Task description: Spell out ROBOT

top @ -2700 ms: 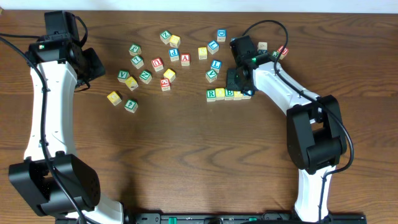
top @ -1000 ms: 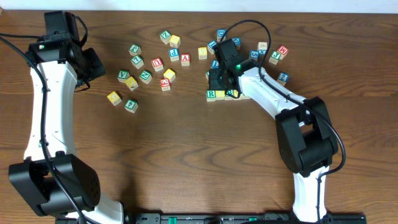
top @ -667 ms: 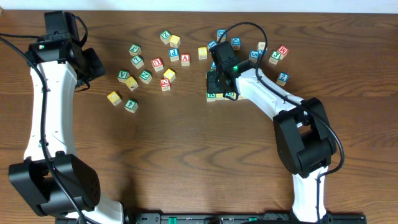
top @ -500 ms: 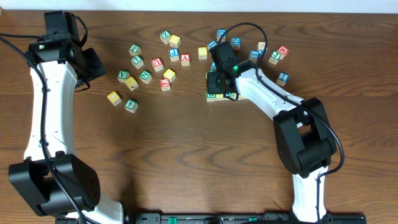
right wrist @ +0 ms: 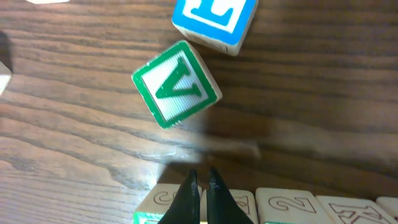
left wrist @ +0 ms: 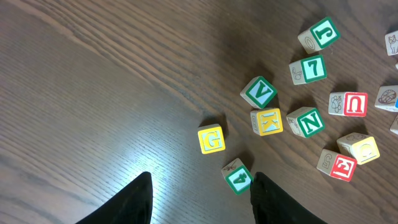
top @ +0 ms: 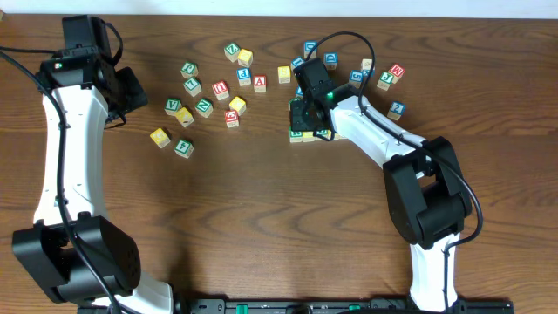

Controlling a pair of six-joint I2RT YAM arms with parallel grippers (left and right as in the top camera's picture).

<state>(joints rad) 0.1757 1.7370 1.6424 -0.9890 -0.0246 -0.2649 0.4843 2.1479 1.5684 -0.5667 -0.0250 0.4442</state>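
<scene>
Letter blocks (top: 221,88), small wooden cubes with green, red, blue or yellow faces, lie scattered over the far half of the dark wood worktop (top: 261,218). A short row (top: 310,134) of them sits side by side near the middle. The right tool (top: 302,115) hangs directly over the left end of that row and hides part of it. In its wrist view its two dark fingers (right wrist: 192,190) are pressed almost together with nothing seen between them, their tips just above the row's pale side faces. Just beyond the tips a green V block (right wrist: 176,84) lies turned at an angle, with a blue block (right wrist: 214,18) past it. The left tool (left wrist: 202,183) is partly open and holds nothing, well apart from the row. A green 4 block (left wrist: 239,177) lies just inside one of its fingers and a yellow G block (left wrist: 211,139) just beyond the tips, with a yellow K block (left wrist: 267,121) and a green N block (left wrist: 306,122) farther on.
</scene>
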